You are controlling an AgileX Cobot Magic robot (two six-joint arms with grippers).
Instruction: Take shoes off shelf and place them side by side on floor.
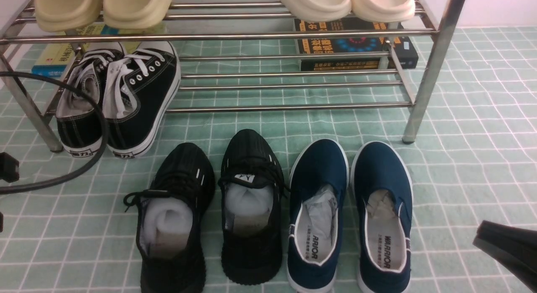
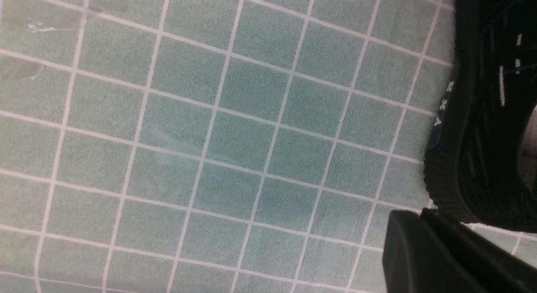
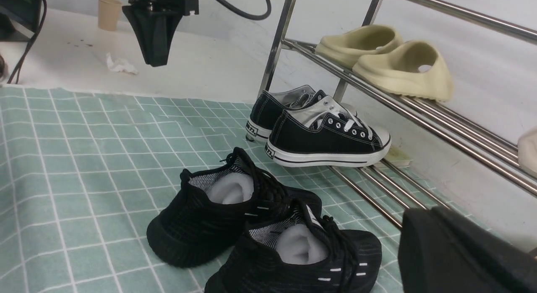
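Front view: two shoes (image 1: 251, 158) stand side by side on the floor (image 1: 470, 116), toes toward the shelf (image 1: 432, 74) and just in front of it. Two navy slip-ons (image 1: 319, 167) sit beside them on the right. Two canvas sneakers (image 1: 151, 87) rest on the lower tier and four pale slides (image 1: 310, 3) on the upper. The right gripper (image 1: 507, 251) shows at the lower right corner, closed and empty. Left wrist view: one shoe at the edge (ribbed sole, white dashes), bare tiles, and that arm's dark finger (image 2: 423, 255) just beside the heel. Right wrist view: both shoes again, white stuffing in each, with the two sneakers behind them and two slides above. The left gripper (image 3: 154, 60) hangs well above the floor, its jaws pressed together on nothing.
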